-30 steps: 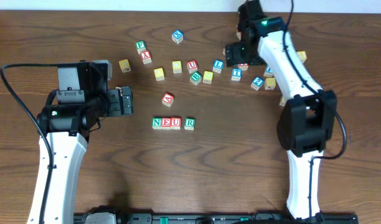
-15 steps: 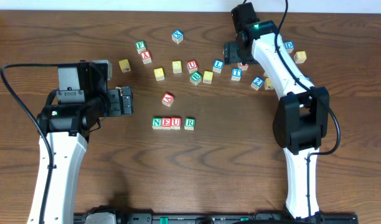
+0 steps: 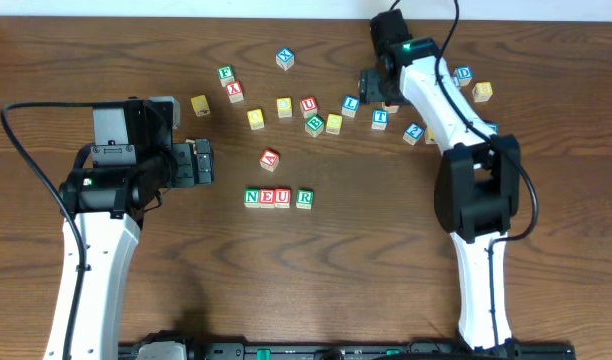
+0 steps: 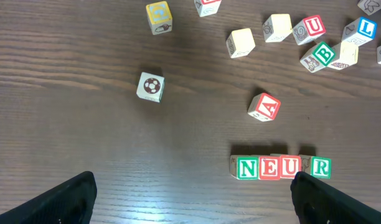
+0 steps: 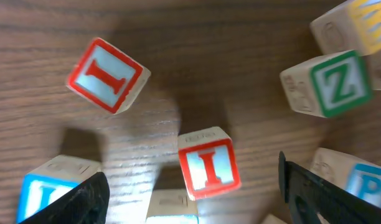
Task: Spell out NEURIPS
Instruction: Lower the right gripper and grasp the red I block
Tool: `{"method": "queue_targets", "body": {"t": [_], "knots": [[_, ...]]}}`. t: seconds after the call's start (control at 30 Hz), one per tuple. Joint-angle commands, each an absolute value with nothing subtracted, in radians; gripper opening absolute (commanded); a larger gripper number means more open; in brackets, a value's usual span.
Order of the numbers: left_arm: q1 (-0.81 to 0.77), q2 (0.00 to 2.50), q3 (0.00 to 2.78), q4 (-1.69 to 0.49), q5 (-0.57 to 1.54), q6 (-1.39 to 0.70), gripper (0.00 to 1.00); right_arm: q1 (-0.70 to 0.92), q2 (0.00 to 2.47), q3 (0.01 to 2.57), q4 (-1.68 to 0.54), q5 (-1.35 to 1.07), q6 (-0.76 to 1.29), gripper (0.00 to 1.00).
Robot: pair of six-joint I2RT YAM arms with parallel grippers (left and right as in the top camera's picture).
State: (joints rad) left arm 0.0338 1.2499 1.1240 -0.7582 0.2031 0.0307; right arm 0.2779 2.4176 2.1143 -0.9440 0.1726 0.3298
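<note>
The left gripper (image 4: 192, 186) hangs at 9 o'clock of the spelled row, its black fingers spread wide with nothing between them. The row is made of small, square-edged cubes of pale wood with painted letter faces. The green N (image 4: 247, 168), red E (image 4: 269, 168) and red U (image 4: 291, 167) touch side by side. The green R (image 4: 320, 167) sits a slight gap off at 3 o'clock. A red A cube (image 4: 264, 107) lies skewed at 12 o'clock of the row, well apart from it.

Farther off, at 1 o'clock, the right gripper (image 5: 192, 180) hovers among the loose cubes. Its dark fingers stand wide on either side of a red I (image 5: 206, 162), touching neither face. A second red I (image 5: 106, 74) sits cornerwise at 10 o'clock of that cube. A green Z (image 5: 337, 84) lies at 2 o'clock, and a blue P (image 5: 371, 180) at 3 o'clock, just beside the right-hand finger.

The table (image 3: 386, 280) is dark brown wood with wavy, streaked grain. A pale strip shows beyond its far edge.
</note>
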Motion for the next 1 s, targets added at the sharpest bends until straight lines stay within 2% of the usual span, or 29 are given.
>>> {"method": "queue_targets", "body": {"t": [0.0, 0.23, 0.4, 0.5, 0.6, 0.97], "knots": [[0.038, 1.248, 1.147, -0.759, 0.197, 0.041, 0.98, 0.266, 2.44, 2.131, -0.937, 0.174, 0.342, 0.83], [0.038, 1.248, 1.147, -0.759, 0.197, 0.041, 0.98, 0.249, 2.441, 2.131, -0.926, 0.173, 0.263, 0.82], [0.038, 1.248, 1.147, -0.759, 0.197, 0.041, 0.98, 0.244, 2.441, 2.131, -0.923, 0.125, 0.15, 0.73], [0.038, 1.248, 1.147, -0.759, 0.197, 0.041, 0.98, 0.244, 2.441, 2.131, -0.923, 0.123, 0.147, 0.64], [0.038, 1.248, 1.147, -0.759, 0.197, 0.041, 0.98, 0.243, 2.441, 2.13, -0.922, 0.121, 0.147, 0.61], [0.038, 1.248, 1.147, -0.759, 0.197, 0.041, 0.98, 0.241, 2.441, 2.099, -0.9, 0.121, 0.141, 0.61]]}}
